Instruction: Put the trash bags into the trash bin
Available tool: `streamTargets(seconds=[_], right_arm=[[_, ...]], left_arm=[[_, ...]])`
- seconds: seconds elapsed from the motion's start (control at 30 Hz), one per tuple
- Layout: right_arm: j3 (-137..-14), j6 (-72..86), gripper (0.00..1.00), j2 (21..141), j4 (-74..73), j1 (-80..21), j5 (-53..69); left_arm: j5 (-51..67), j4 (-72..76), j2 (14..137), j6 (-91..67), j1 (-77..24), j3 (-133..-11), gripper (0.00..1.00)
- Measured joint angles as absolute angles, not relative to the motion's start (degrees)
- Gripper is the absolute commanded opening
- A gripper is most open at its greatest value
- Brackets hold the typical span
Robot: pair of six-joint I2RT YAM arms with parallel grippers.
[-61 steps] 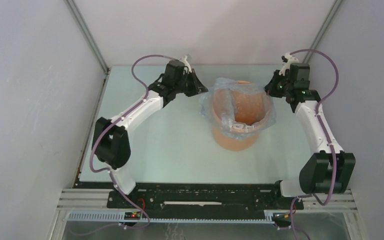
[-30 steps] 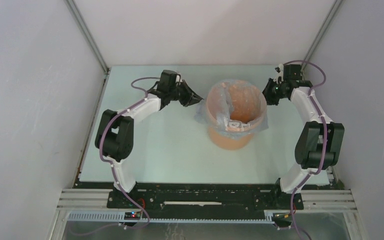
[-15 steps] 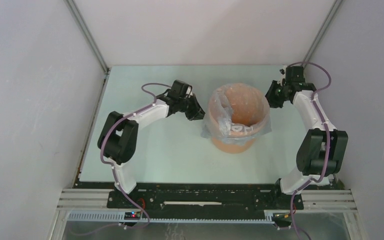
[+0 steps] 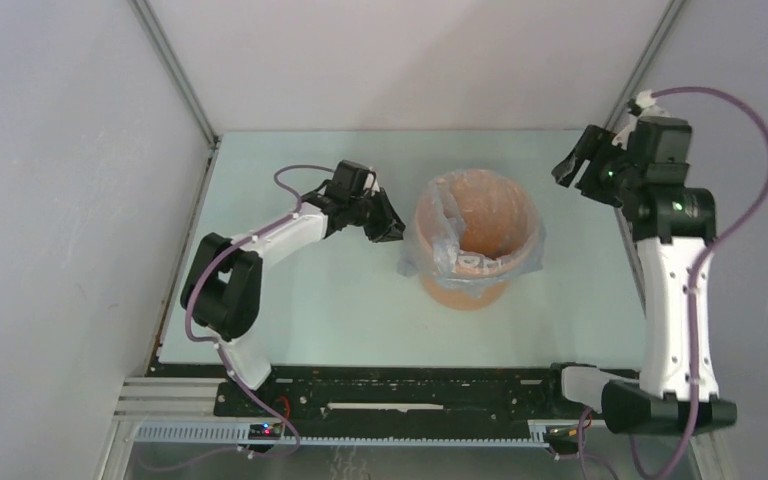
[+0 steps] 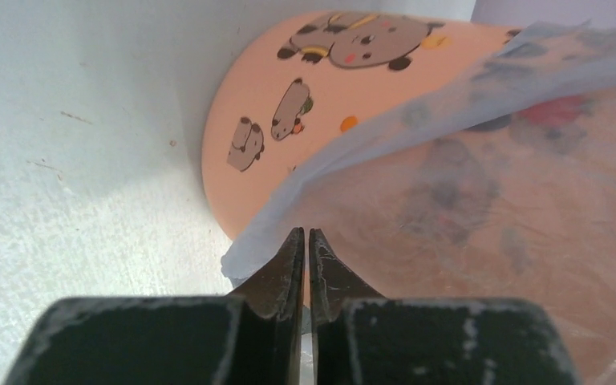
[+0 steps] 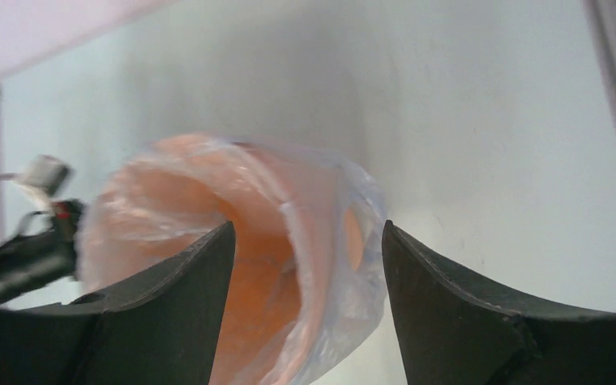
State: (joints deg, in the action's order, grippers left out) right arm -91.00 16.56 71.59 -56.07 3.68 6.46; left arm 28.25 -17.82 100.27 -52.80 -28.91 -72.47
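Bag (image 4: 428, 252): lines bin (image 4: 465, 290), draped over its rim, mid-worktop (image 4: 310, 300). Left hand (image 4: 393, 229): clenched, tips at the bag's hanging hem. Right hand (image 4: 571, 171): released, well apart on the bin's right.

Top: looks down from high behind the near edge over the whole table (image 4: 290, 300). Left wrist: faces the trash bin (image 5: 353, 96) wall, low and very close. Right wrist: looks down on that bin from farther off.
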Motion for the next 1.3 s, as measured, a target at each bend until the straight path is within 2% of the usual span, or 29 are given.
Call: streamTargets(seconds=[0.1,0.2,0.33,0.47,0.7,1.07,1.3], right_arm=[[-96.5,16.9,0.71,67.7,-57.4,0.3,5.2],[-98.4,18.4,0.61,66.5,-56.6,-10.1,4.7],[-94.7,21.8,0.50,69.1,-55.0,-22.2,3.1],[-86.7,24.9,0.40,76.2,-52.6,-27.1,0.6],[-73.3,26.5,0.40,81.8,-49.6,-28.5,-3.5],[-68.6,32.2,0.42,91.9,-35.4,-35.8,-8.1],[-63.4,32.9,0.50,94.3,-31.0,-35.6,-9.6]], left_arm=[[28.9,-16.3,100.3,-54.0,-30.1,-70.3,0.07],[28.9,-15.2,100.3,-55.1,-31.6,-68.7,0.05],[28.9,-14.6,100.4,-56.6,-32.4,-68.2,0.00],[28.7,-13.7,100.5,-57.6,-32.6,-67.8,0.00],[26.7,-13.0,101.6,-58.0,-32.6,-66.7,0.00],[22.7,-14.9,107.5,-56.4,-32.6,-68.0,0.00],[22.6,-15.9,107.7,-55.1,-32.6,-68.7,0.00]])
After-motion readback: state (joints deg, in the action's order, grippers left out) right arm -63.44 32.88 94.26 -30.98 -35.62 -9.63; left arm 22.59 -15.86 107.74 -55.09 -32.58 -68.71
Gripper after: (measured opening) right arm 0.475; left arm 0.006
